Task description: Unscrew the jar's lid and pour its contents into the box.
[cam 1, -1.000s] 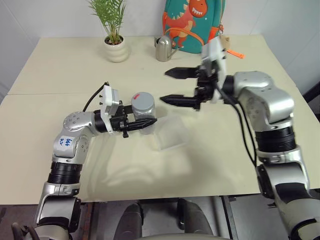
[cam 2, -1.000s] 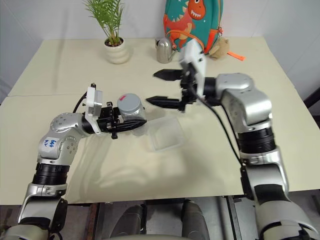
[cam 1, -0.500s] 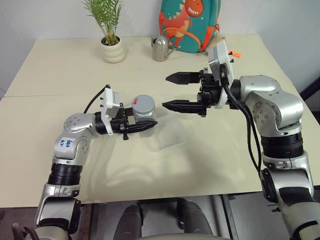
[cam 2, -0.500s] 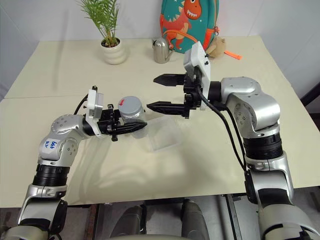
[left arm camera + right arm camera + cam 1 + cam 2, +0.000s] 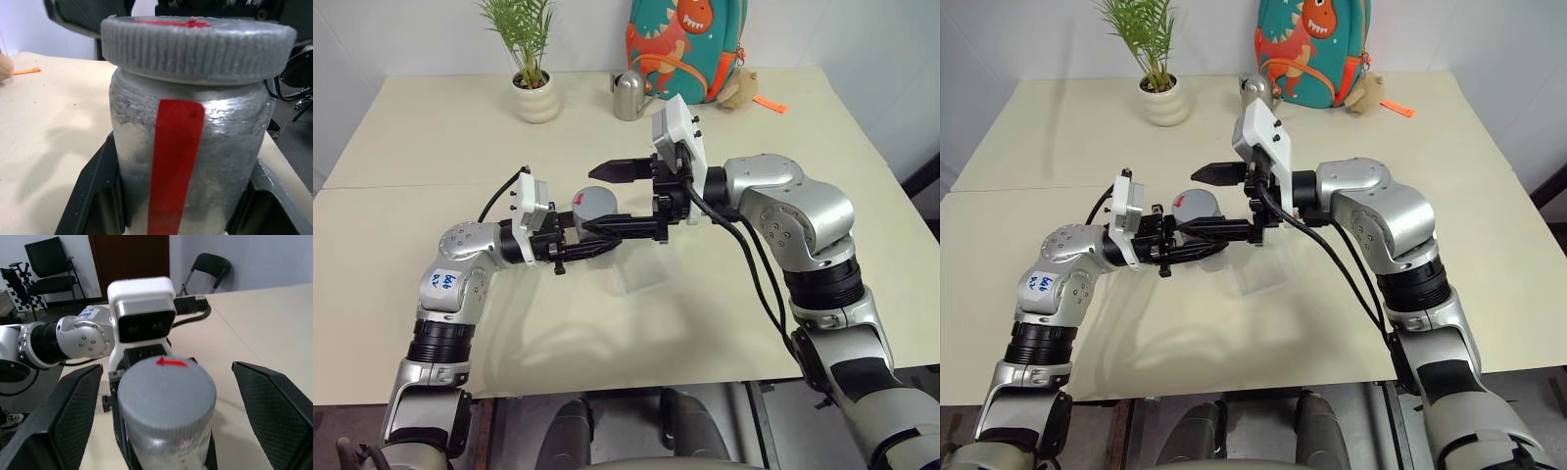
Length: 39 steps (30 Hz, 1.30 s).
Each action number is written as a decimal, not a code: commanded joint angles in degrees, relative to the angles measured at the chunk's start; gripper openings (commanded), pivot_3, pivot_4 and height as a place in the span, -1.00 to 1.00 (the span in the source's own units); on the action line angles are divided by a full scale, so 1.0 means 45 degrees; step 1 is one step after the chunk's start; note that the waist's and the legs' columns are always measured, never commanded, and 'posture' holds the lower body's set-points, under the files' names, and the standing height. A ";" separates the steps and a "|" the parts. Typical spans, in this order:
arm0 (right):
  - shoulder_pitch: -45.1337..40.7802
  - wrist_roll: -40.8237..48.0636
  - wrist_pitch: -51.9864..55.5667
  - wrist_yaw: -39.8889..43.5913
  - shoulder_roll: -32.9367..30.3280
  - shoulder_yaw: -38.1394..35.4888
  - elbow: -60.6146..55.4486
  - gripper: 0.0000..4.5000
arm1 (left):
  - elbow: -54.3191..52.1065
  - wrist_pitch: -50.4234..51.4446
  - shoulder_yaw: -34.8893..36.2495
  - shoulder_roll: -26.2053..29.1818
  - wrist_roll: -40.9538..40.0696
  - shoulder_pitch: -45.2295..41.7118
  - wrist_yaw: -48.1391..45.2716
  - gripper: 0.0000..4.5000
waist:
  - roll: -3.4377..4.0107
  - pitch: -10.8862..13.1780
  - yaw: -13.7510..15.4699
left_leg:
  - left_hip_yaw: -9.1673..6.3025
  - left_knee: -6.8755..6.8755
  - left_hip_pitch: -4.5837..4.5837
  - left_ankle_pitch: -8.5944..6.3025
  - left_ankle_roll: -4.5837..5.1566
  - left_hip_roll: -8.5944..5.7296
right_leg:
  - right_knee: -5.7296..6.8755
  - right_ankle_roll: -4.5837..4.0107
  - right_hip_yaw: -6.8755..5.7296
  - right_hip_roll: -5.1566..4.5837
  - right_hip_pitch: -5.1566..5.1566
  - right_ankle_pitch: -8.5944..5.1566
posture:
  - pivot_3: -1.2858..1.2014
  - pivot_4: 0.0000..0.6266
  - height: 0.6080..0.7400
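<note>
Up close, jar's [image 5: 188,161] red stripe

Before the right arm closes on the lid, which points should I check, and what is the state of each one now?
1. Jar is held firmly by the left gripper: ok, jaws shut on the jar body, seen in the left wrist view.
2. Lid is on the jar: ok, it sits fully on top.
3. Right gripper is open wide enough: ok, one finger stands on each side of the lid with a gap.
4. Right gripper touches the lid: not ok, both fingers are apart from it.
5. Box is ready for pouring: ok, it lies on the table beside the jar.
6. Contents inside the jar: cannot tell, the wall is not transparent.
</note>
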 commanded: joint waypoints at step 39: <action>0.7216 -0.2329 -0.6858 -0.2645 -0.2614 -0.5144 0.2819 0.12 | -0.0118 0.0251 0.1226 0.0380 -0.0670 0.0176 0.0466 -0.15 | -0.0018 -0.0010 0.0302 | 0.0041 0.0000 0.0010 -0.0014 0.0028 -0.0007 | -0.0035 0.0024 0.0037 0.0000 0.0012 0.0014 | 0.03 -0.52 1.00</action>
